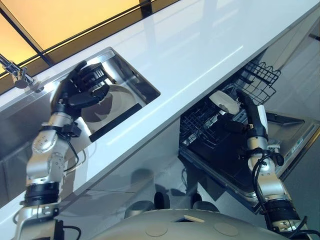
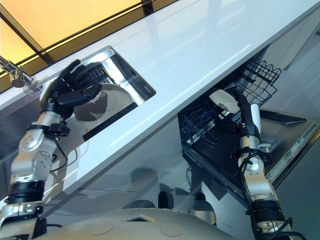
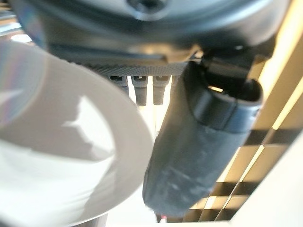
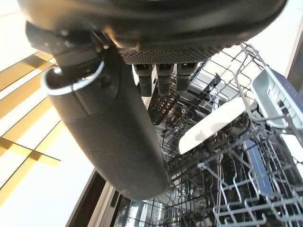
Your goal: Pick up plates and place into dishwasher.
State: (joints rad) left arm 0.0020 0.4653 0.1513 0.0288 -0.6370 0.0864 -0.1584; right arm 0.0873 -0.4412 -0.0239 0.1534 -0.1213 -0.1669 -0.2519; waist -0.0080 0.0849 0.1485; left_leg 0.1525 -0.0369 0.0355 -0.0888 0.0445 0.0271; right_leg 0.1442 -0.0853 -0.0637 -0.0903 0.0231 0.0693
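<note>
The right hand [image 1: 248, 107] reaches over the open dishwasher door [image 1: 280, 142], its fingers extended toward the lower rack [image 1: 202, 125]. In the right wrist view its fingers point straight out with nothing between them and the thumb, so the hand is open. Just beyond the fingertips a white plate [image 1: 223, 101] stands on edge, tilted, among the dark wire tines of the rack; whether the fingers touch it cannot be told. Beyond it, the upper wire basket [image 1: 260, 75] juts out under the edge of the white countertop [image 1: 200, 55].

Farther off, across the countertop, the left hand [image 1: 80, 87] hangs over the steel sink [image 1: 132, 75], fingers spread and relaxed above a second white plate [image 1: 112, 102] that lies in the basin. In the left wrist view that plate's rim [image 3: 71, 156] sits close beside the thumb, with the fingers straight behind it, not closed round it. A chrome tap [image 1: 17, 75] stands at the sink's far side.
</note>
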